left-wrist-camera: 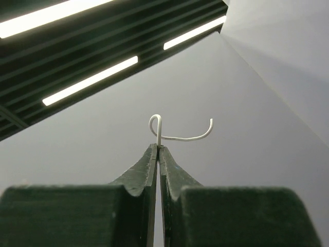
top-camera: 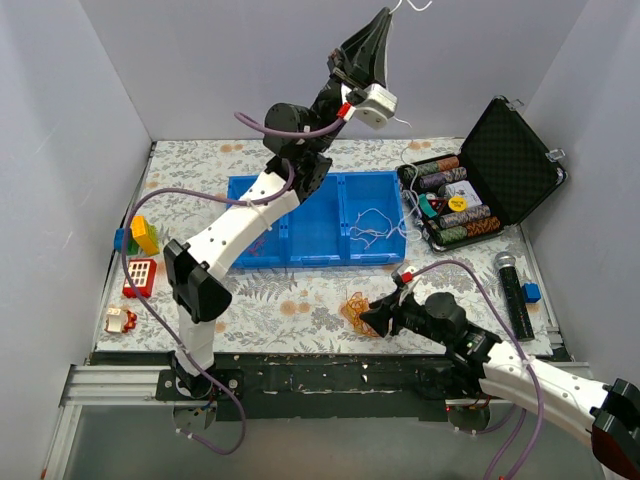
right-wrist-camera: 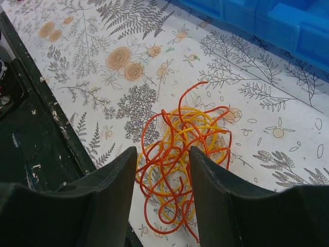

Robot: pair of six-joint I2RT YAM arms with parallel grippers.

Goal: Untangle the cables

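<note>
Overhead, toward the bench's far edge, the left gripper [left-wrist-camera: 158, 147] is pinched tight on a white cable [left-wrist-camera: 181, 138] (its curled end pokes out above the tips). Close to the near edge, the right gripper [right-wrist-camera: 163, 153] stands spread, fingers either side of the orange-and-yellow tangle [right-wrist-camera: 198, 128] lying on the patterned cloth [right-wrist-camera: 103, 92]; more white strands [top-camera: 375, 222] lie in the blue tray [top-camera: 240, 186]

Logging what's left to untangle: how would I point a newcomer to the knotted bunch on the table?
Find the blue bin in the middle of the floral cloth. Just on its near side lies the tangle, at the open right gripper. Unlike the loose white cables in the bin's right-hand compartment, it is a knotted orange and yellow bunch.
</note>
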